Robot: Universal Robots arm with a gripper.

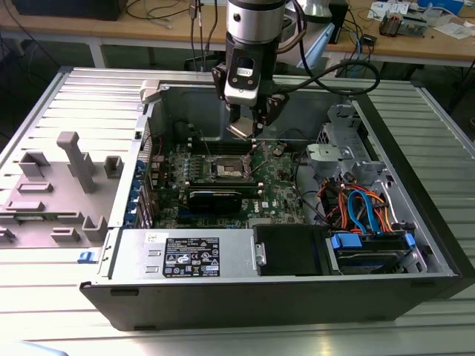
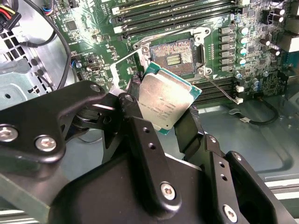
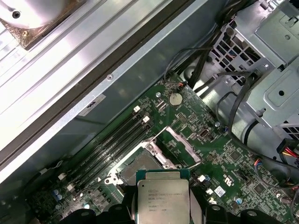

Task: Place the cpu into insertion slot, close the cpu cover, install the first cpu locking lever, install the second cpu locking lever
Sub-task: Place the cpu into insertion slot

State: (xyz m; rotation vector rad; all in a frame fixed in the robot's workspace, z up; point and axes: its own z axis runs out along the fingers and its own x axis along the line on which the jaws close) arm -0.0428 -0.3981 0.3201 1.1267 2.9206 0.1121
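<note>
While the fingers (image 2: 189, 134) were clamped on opposite edges of the cpu (image 2: 164, 100), the chip hung tilted, silver top showing, clear of the green board (image 1: 282, 193) and near the insertion slot (image 2: 173, 56). The slot sat uncovered near the board's middle, and the cpu cover (image 2: 114, 73) stood open at its edge. The arm (image 1: 252, 44) pointed straight down into the open computer case (image 1: 260, 304), close to its back wall. The case lay on the ribbed surface (image 1: 438, 133).

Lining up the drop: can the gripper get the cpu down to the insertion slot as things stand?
Probably yes: the gripper holds the cpu near the bare insertion slot; the cpu cover stands open.
</note>
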